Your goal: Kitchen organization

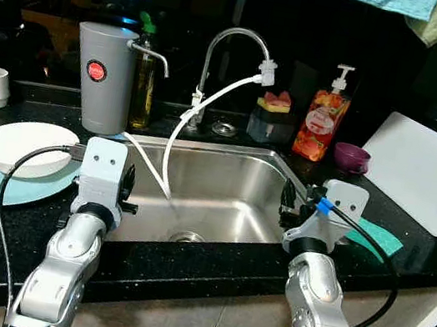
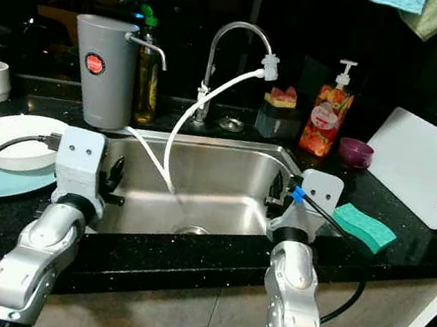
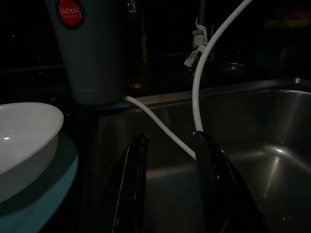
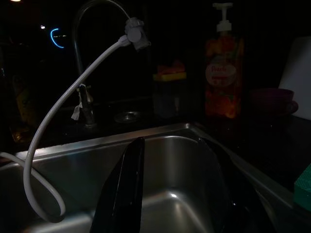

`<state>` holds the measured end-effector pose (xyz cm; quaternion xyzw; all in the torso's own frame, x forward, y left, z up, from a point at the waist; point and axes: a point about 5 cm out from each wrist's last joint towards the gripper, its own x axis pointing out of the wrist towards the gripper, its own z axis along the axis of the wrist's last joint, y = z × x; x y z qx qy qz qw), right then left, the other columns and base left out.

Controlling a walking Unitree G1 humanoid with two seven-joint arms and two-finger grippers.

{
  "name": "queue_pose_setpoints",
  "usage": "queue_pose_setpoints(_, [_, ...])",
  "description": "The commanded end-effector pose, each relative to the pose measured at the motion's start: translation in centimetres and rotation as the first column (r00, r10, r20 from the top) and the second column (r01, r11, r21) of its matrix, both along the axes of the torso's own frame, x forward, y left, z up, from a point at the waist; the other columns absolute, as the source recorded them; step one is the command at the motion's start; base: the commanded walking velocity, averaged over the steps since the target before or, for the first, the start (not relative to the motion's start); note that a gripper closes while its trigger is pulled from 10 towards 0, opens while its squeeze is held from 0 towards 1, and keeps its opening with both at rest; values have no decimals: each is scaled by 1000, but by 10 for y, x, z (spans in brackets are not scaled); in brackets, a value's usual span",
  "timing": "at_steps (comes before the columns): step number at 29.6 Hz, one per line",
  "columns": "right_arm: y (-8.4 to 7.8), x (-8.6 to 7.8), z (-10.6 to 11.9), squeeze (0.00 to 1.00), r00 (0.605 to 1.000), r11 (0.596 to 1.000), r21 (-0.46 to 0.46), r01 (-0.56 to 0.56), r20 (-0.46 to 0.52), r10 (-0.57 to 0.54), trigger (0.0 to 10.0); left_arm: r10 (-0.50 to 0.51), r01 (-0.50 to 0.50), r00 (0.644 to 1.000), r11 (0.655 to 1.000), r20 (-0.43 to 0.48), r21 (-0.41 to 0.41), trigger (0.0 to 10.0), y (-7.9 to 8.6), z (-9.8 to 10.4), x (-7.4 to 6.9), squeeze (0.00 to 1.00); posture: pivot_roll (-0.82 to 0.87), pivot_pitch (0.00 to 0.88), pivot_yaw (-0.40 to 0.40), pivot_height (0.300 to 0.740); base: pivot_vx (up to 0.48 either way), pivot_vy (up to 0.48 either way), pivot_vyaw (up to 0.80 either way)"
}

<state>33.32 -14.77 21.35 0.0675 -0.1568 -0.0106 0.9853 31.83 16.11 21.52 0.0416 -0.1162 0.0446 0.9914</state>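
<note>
From the head views, we judge the tidying barely begun: our left pincer and right pincer hover empty at the sink rim, the white bowl just outside the left one, the green sponge just outside the right one. In the left wrist view our fingers stand apart, holding nothing; beyond them the grey canister reads "JAPAN QUALITY". In the right wrist view the fingers also gape empty; the soap bottle label beyond stays unreadable.

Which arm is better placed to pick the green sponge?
Right. The green sponge lies on the counter beside the open right gripper; the left gripper is across the sink.
</note>
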Motion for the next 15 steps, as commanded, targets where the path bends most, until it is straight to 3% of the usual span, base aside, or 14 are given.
queue_pose_setpoints(1, [-1,1,-2,0,1000,1000,1,2,-6,-2,10000,8,-8,1000,1000,0,17,10000,2,1,-1,0,147,0,-83,740,0,0,0])
queue_pose_setpoints(8, [-3,-2,-4,0,1000,1000,3,12,-12,-12,10000,-4,4,1000,1000,-1,24,10000,0,0,-2,0,131,0,-76,740,0,0,0])
queue_pose_setpoints(15, [-5,-10,-11,0,999,1000,10,23,-31,-23,10000,-5,6,1000,999,-6,53,10000,8,-7,-16,0,119,0,-65,740,0,0,0])
